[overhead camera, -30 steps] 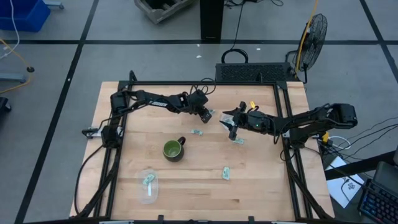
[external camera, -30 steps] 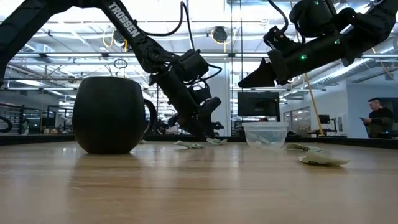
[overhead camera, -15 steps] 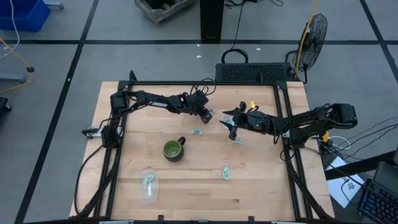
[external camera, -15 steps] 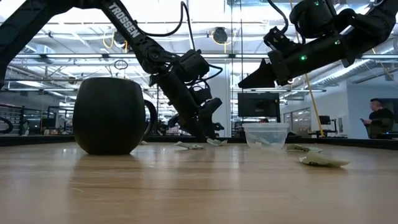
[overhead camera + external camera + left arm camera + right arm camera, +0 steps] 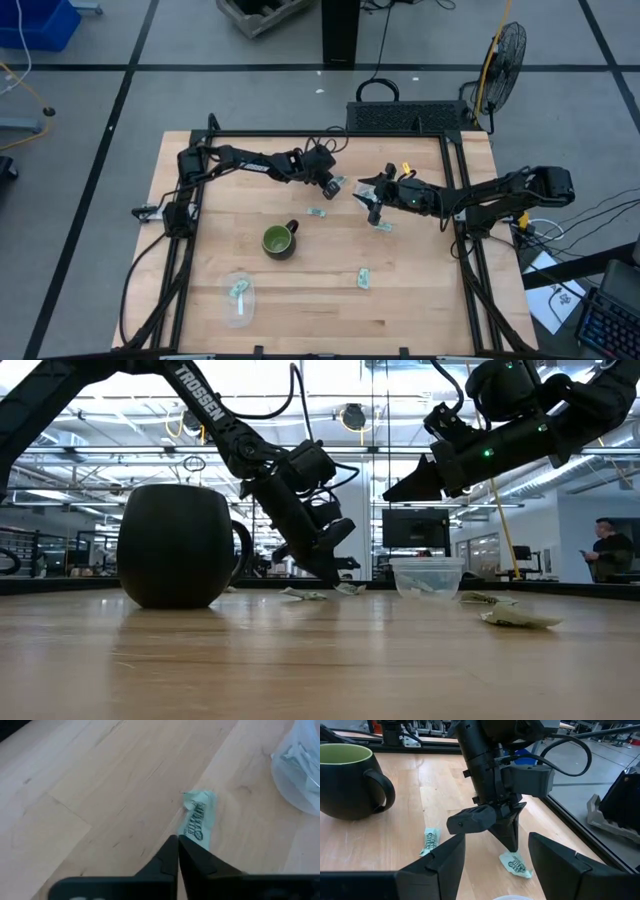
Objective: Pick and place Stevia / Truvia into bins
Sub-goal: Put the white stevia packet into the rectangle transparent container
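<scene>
Sachets visible from above include one under the left gripper (image 5: 333, 186), whose jaws are pinched together on its near end (image 5: 199, 819), one beside the mug (image 5: 279, 241), one near the right gripper (image 5: 372, 205), whose jaws stand apart, one lower down, one inside a clear cup (image 5: 238, 297).

Pale green sachets (image 5: 364, 279) scattered flat on wood, clear cups (image 5: 238, 297) holding some
</scene>
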Controlling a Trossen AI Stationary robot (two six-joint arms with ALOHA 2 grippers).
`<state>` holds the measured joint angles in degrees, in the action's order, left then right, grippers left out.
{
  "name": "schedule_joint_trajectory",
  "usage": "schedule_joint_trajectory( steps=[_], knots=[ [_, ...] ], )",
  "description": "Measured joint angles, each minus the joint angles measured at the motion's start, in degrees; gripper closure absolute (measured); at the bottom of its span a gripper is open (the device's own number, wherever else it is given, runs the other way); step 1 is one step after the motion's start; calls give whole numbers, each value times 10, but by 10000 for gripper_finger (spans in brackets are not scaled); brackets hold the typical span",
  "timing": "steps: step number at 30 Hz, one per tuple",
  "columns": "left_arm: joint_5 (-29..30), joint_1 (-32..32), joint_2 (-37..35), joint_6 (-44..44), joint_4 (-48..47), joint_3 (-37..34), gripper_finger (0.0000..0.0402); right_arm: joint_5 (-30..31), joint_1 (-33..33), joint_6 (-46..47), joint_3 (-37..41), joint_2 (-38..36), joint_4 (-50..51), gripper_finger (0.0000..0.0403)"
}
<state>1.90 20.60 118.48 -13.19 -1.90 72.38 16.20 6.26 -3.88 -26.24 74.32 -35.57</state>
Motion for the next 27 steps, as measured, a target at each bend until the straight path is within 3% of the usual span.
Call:
schedule_joint_trajectory(
  steps=[8, 13, 21, 27],
  knots=[
    [-14, 0, -9, 17, -3, 0, 397, 0, 0, 0, 0, 0, 0, 193],
    [-46, -5, -63, 30, -43, 0, 398, 0, 0, 0, 0, 0, 2, 193],
    [-47, -45, -244, 65, -295, 0, 399, 0, 0, 0, 0, 0, 7, 193],
    [-47, -124, -390, -6, -494, 0, 400, 1, 0, 0, 0, 0, 7, 193]
  ],
)
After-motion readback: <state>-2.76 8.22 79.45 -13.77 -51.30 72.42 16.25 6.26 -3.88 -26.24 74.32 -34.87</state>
